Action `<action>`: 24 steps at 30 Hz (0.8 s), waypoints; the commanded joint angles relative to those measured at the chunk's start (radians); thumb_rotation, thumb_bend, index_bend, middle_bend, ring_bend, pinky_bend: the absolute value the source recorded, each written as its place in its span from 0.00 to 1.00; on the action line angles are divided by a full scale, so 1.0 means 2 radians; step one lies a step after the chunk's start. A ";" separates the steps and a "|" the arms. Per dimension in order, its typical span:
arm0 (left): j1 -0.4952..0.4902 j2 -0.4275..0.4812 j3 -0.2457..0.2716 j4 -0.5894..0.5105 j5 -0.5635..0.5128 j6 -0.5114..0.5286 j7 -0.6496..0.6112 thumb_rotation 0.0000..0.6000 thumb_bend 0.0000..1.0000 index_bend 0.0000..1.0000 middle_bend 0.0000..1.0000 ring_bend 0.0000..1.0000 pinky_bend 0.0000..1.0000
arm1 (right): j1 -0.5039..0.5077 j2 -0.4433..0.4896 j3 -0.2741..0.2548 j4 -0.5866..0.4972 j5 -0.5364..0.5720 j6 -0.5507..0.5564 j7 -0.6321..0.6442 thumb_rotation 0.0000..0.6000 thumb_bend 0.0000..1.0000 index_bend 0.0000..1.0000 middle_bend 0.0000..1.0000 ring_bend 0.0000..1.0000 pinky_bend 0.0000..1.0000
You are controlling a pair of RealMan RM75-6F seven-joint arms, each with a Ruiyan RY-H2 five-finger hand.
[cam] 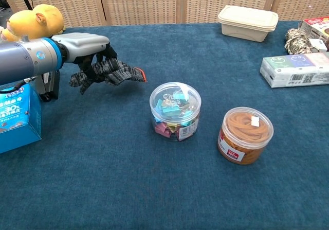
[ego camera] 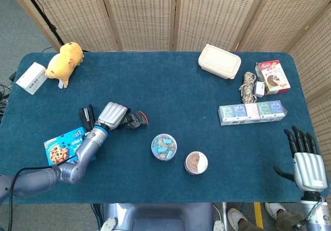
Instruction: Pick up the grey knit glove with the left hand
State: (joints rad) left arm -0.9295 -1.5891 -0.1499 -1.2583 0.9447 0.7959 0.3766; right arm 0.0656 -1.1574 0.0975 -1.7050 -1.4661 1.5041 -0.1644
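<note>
The one grey knit glove (cam: 110, 71) hung crumpled and woolly in the left hand (cam: 85, 47), whose dark fingers (cam: 95, 64) were clamped on it; it seemed lifted just clear of the blue counter (cam: 154, 189), though I could not be sure from the chest view. Near it stood two round clear tubs: one of coloured binder clips (cam: 175, 111), one of tan rubber bands (cam: 245, 135). A blue biscuit box (ego camera: 63, 145) lay beside the left arm. Farther off sat one soft yellow plush toy (ego camera: 64, 59), one beige lidded lunchbox (ego camera: 220, 61) and one long tissue pack (ego camera: 252, 111). The right hand (ego camera: 305, 161) hung above the counter's edge, fingers apart, holding nothing.
</note>
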 commanded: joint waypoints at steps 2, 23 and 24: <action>0.004 0.031 -0.009 -0.037 0.032 0.012 -0.021 1.00 0.38 0.57 0.50 0.47 0.55 | 0.013 -0.005 -0.005 0.010 -0.017 -0.015 0.000 1.00 0.00 0.00 0.00 0.00 0.00; -0.032 0.194 -0.065 -0.232 0.132 -0.060 -0.185 1.00 0.32 0.59 0.50 0.46 0.55 | 0.173 0.005 -0.026 0.060 -0.193 -0.120 0.173 1.00 0.00 0.09 0.00 0.00 0.00; -0.035 0.198 -0.068 -0.237 0.130 -0.065 -0.190 1.00 0.32 0.59 0.50 0.46 0.55 | 0.176 0.001 -0.029 0.065 -0.197 -0.118 0.178 1.00 0.00 0.09 0.00 0.00 0.00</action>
State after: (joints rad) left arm -0.9792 -1.2245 -0.2667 -1.6991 1.2157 0.6997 0.0285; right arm 0.3986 -1.1379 0.0522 -1.5991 -1.8354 1.2595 0.1668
